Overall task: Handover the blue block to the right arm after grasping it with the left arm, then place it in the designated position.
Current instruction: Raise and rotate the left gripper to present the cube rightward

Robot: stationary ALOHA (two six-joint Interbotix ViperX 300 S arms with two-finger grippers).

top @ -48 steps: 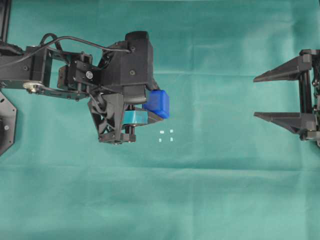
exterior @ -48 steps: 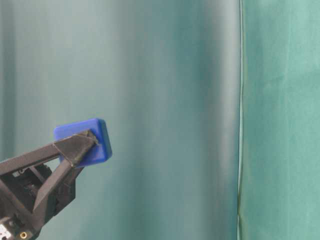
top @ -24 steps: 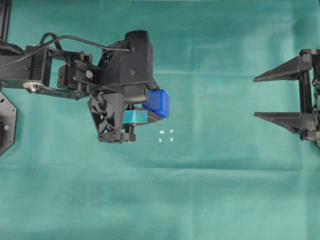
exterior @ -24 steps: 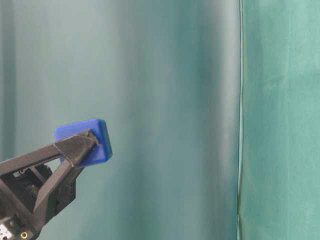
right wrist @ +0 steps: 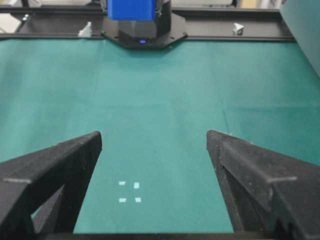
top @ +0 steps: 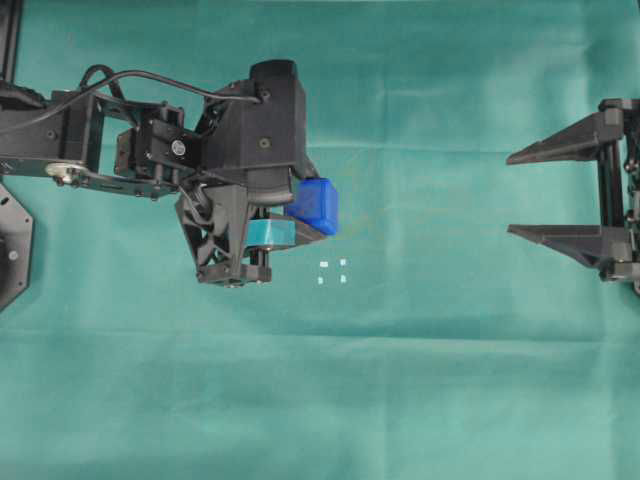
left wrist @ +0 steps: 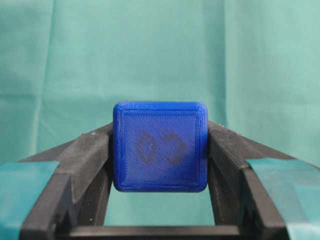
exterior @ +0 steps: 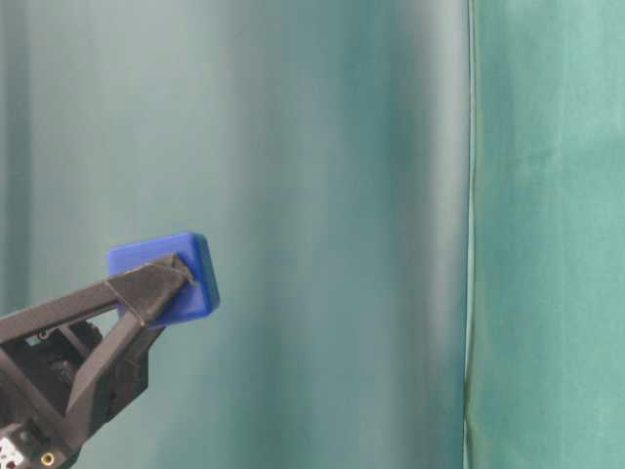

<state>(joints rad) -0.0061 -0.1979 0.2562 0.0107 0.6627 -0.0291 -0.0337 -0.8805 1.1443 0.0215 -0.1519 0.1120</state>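
The blue block [left wrist: 160, 147] is pinched between the left gripper's [left wrist: 160, 165] teal-taped fingers, raised above the green cloth [top: 420, 380]; the right gripper [top: 520, 193] waits well apart, jaws spread wide.

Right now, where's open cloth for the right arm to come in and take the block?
Open green cloth lies between the blue block and the right gripper, holding only the white marks. The cloth's lower stretch is bare too. It is crowded at the left gripper, shut on the block, arm behind.
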